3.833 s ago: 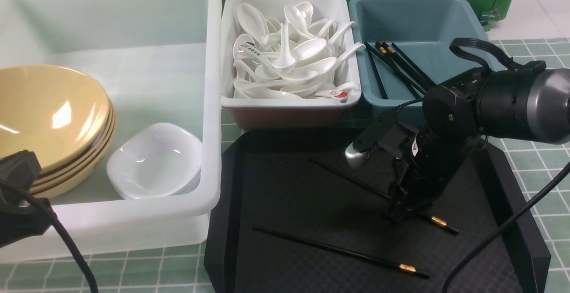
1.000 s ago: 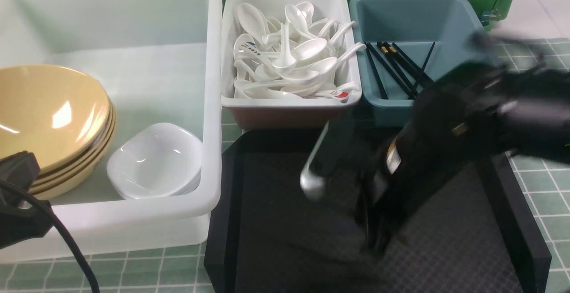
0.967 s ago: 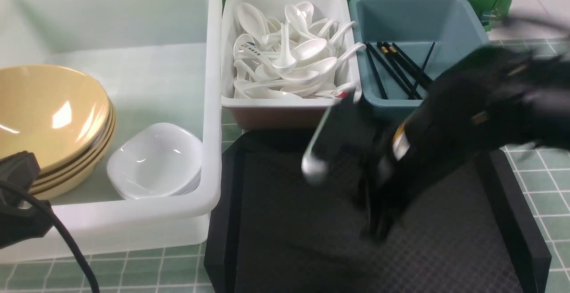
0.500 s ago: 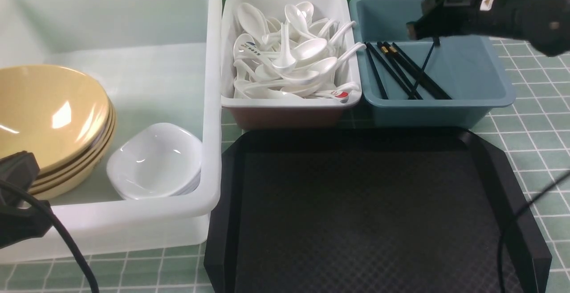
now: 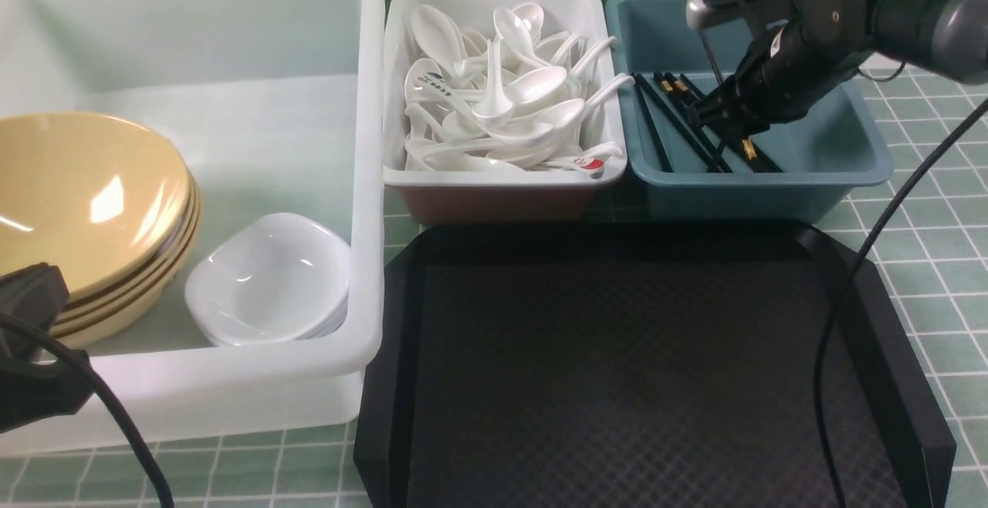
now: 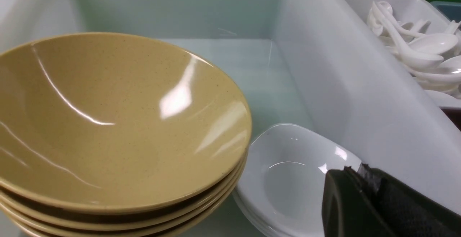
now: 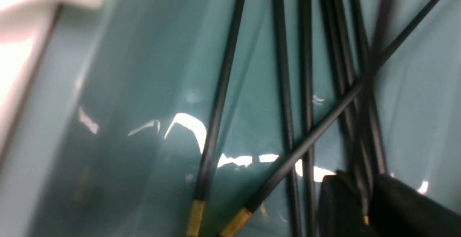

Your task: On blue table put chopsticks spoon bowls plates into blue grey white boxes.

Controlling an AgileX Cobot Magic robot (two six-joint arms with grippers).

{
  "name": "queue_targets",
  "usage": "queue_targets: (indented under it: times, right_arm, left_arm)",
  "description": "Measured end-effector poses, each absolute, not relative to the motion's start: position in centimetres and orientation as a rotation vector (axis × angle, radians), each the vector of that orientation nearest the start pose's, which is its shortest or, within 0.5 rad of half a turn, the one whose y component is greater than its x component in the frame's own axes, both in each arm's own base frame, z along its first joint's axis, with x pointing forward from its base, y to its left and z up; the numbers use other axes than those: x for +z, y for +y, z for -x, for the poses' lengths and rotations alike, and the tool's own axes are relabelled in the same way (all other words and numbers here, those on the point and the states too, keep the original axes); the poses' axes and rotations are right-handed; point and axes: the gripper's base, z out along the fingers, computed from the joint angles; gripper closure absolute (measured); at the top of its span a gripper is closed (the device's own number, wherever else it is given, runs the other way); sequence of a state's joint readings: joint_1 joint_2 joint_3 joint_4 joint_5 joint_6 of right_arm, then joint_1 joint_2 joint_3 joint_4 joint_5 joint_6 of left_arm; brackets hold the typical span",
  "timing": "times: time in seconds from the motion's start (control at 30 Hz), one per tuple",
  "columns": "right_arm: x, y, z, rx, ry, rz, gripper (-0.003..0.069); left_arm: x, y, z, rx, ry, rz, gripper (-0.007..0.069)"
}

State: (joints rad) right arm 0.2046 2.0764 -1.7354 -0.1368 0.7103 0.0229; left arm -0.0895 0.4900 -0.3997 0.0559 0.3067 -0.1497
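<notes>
One chopstick [image 5: 747,147] inside blue-grey box [image 5: 849,160], among other chopsticks [image 5: 679,118], between narrow jaws of right pincer [image 5: 716,118]; gripped or freed, impossible to tell. Left pincer [image 6: 360,201] closed, idle above plates [image 6: 288,172]. Next: widen, rise clear without snagging sticks.

We see that both chopsticks are gone from the black tray [image 5: 617,353]. The right gripper [image 5: 714,118], earlier down on the tray, now reaches into the blue-grey box [image 5: 841,153], a chopstick [image 7: 362,179] between its fingers above the chopsticks [image 5: 679,118] lying there.
</notes>
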Motion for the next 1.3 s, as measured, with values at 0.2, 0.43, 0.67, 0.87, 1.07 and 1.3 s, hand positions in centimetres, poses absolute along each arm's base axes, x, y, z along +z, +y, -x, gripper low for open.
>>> queue_targets:
  times: [0.2,0.43,0.67,0.87,1.07,1.3]
  right_arm:
    - [30.1,8.7,-44.0,-0.037,2.385,0.313,0.0311]
    - [44.1,7.3,-31.5,-0.048,1.948,0.414,0.0529]
    - [42.1,4.5,-19.2,-0.033,1.730,0.401,0.0623]
    - [32.7,3.1,-12.9,-0.011,1.647,0.407,0.0623]
    - [25.8,2.0,-7.9,0.032,1.547,0.359,0.0623]
    - [21.6,1.6,-5.5,0.227,1.384,0.182,0.0622]
  left_arm:
    - [28.4,-0.8,-10.6,-0.110,1.875,0.016,0.0622]
    - [28.4,-0.8,-10.6,-0.107,1.874,0.012,0.0622]
    - [28.4,-0.8,-10.6,-0.108,1.874,0.013,0.0622]
    - [28.4,-0.8,-10.6,-0.107,1.874,0.012,0.0622]
    - [28.4,-0.8,-10.6,-0.107,1.874,0.012,0.0622]
    - [28.3,-0.8,-10.6,-0.107,1.873,0.012,0.0622]
